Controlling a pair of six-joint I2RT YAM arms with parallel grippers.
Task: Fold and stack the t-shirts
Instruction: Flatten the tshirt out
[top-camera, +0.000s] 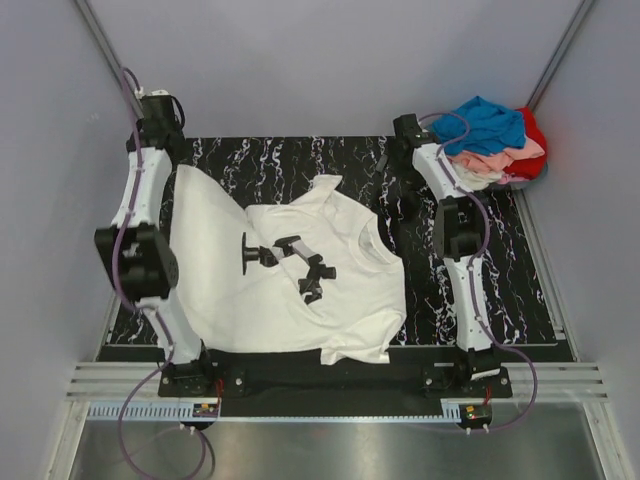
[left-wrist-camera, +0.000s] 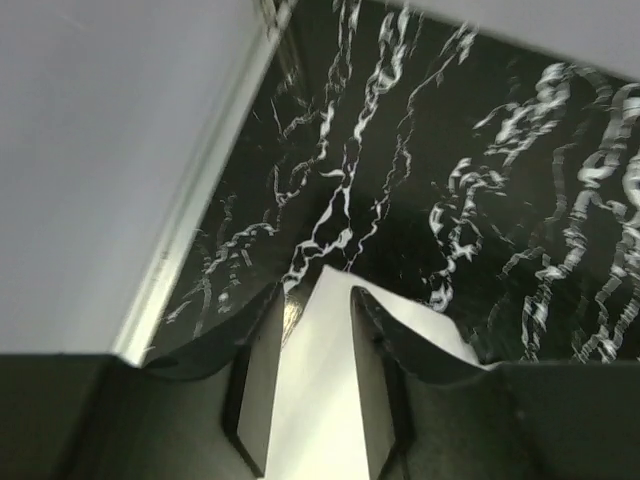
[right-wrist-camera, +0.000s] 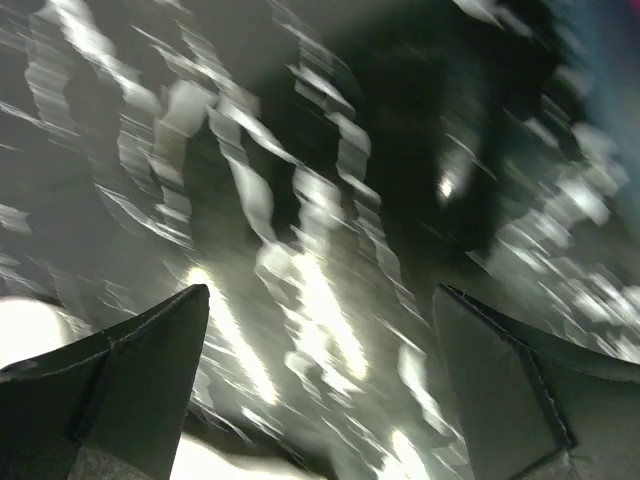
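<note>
A cream-white t-shirt (top-camera: 290, 290) with a dark print lies spread face up on the black marble table (top-camera: 270, 160). My left gripper (top-camera: 172, 160) is at the shirt's far left corner and is opening. In the left wrist view the white cloth (left-wrist-camera: 320, 380) runs up between the parted fingers (left-wrist-camera: 385, 350), around my left gripper (left-wrist-camera: 315, 290). My right gripper (top-camera: 395, 180) hovers by the shirt's right sleeve. It is open and empty (right-wrist-camera: 320, 290) over bare marble, with white cloth (right-wrist-camera: 30, 320) at its lower left. The right wrist view is blurred.
A pile of t-shirts sits at the far right corner: blue (top-camera: 485, 125) on top, red (top-camera: 535, 135), pink (top-camera: 500, 160) and cream (top-camera: 480, 178). Grey walls close in the table on three sides. A metal rail (top-camera: 330, 385) runs along the near edge.
</note>
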